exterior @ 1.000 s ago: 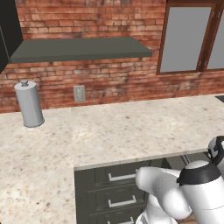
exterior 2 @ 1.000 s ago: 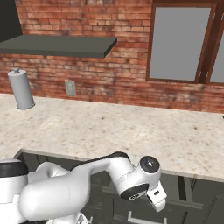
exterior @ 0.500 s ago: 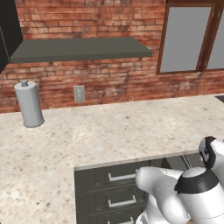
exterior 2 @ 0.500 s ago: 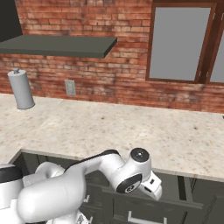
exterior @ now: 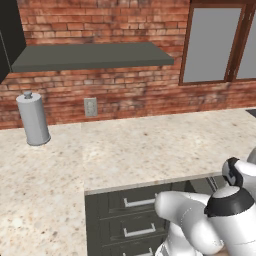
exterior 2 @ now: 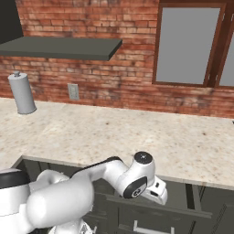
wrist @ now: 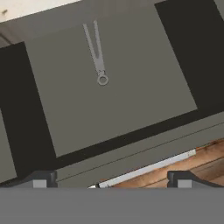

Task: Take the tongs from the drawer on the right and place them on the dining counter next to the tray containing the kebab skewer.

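We hold our claw (wrist: 109,181) spread wide and empty above the open charcoal drawer (wrist: 131,109), because the slim grey metal tongs (wrist: 97,50) lie flat near its far edge, awaiting our grasp.

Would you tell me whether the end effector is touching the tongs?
Apart: the hand view shows the tongs lying in the open drawer, far from the end effector.

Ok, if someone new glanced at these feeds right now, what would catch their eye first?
Probably the tongs in the hand view, lying alone on the grey floor of the open drawer, their arms spread in a V. The gripper hangs above the drawer's front edge with its jaws wide and nothing between them. In the base views, the red brick wall and the grey canister on the beige worktop stand out.
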